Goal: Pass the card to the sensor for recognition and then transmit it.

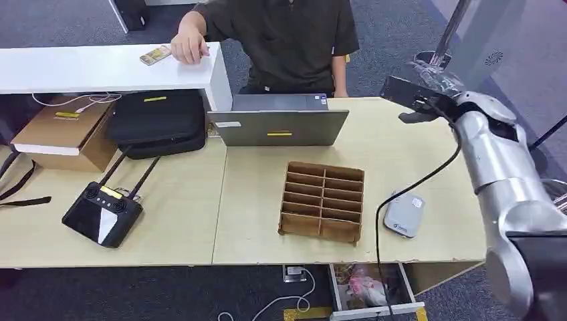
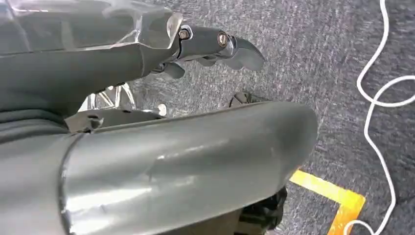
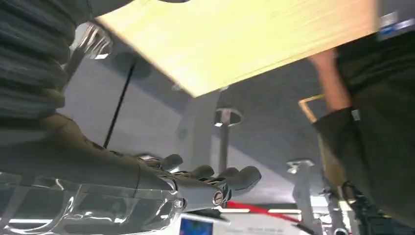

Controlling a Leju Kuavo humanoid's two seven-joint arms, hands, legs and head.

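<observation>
Card (image 1: 155,55) flat on the white shelf (image 1: 80,67), beside a person's hand (image 1: 190,45), grey sensor (image 1: 404,215) on my desk (image 1: 254,200) right of the brown divider tray (image 1: 323,200), my right hand (image 1: 418,100) raised past the desk's far right corner, fingers (image 3: 235,178) spread, holding nothing, my left hand (image 2: 215,46) hanging over carpet, empty, fingers loosely apart.

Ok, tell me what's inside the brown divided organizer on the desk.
From the head view the cardboard organizer shows two columns of slots, and those facing the camera look empty, with no card visible. The slot floors behind the dividers are partly hidden, so something lying flat cannot be ruled out.
</observation>
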